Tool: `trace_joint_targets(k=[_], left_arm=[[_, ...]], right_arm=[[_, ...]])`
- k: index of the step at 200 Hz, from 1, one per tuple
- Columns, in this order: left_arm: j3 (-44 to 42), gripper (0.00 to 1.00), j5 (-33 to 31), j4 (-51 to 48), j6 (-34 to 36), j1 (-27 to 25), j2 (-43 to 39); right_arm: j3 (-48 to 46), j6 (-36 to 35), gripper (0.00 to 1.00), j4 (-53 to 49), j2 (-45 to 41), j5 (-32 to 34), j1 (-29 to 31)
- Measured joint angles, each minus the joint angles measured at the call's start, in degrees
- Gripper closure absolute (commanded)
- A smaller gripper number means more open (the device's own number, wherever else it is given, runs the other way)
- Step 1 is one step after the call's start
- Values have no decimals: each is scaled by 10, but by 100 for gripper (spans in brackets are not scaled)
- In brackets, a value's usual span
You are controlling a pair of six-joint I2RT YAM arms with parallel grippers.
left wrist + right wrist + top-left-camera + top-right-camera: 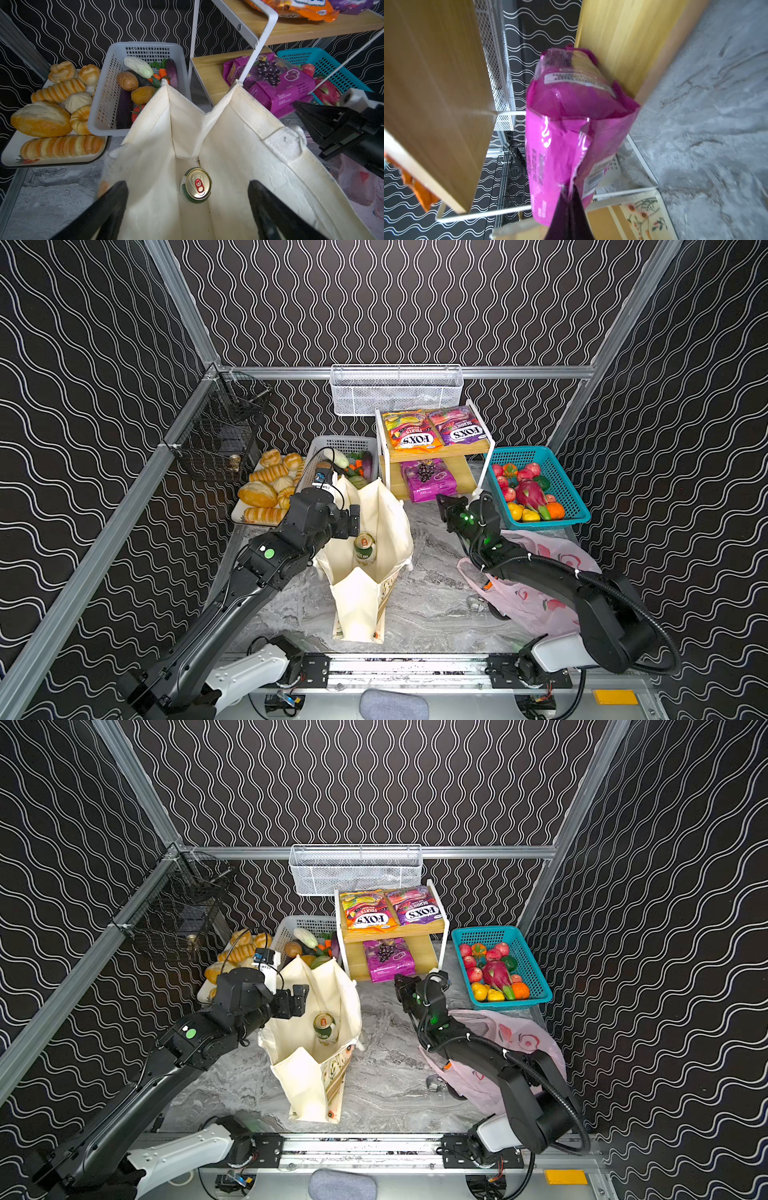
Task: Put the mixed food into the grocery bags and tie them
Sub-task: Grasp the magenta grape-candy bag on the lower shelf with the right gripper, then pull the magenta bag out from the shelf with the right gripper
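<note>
One can (198, 184) stands inside the cream tote (357, 605), left fingers (112, 199) spread above it. At the tote's one o'clock, only the blurred right wrist view shows right fingers (568, 207) apparently pinching one magenta pouch (571, 116), below two candy bags (409, 431).

FOX'S on yellow bag (409, 430), purple bag (459, 425)
</note>
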Motion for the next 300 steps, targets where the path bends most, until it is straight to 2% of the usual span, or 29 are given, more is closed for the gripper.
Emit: trace_joint_targets(k=[5, 17, 30, 52, 93, 163, 206, 255, 300], left_arm=[[0, 7, 0, 0, 0, 0, 0], [0, 7, 0, 0, 0, 0, 1], [0, 7, 0, 0, 0, 0, 2], [0, 6, 0, 0, 0, 0, 3], [0, 6, 0, 0, 0, 0, 3], [0, 6, -2, -6, 0, 0, -10], [0, 6, -2, -9, 0, 0, -14], [0, 6, -4, -10, 0, 0, -17], [10, 5, -24, -25, 1, 0, -14]], right_arm=[[-3, 1, 90, 0, -1, 1, 1], [-4, 5, 60, 0, 0, 0, 0], [-3, 4, 44, 7, 3, -2, -6], [3, 0, 28, 11, 6, -15, -10], [18, 4, 13, 14, 25, -27, -9], [61, 26, 14, 3, 86, -29, -16], [58, 36, 39, 7, 89, -35, -16], [39, 4, 68, -12, 38, -30, -14], [17, -49, 84, -45, -21, -26, -12]])
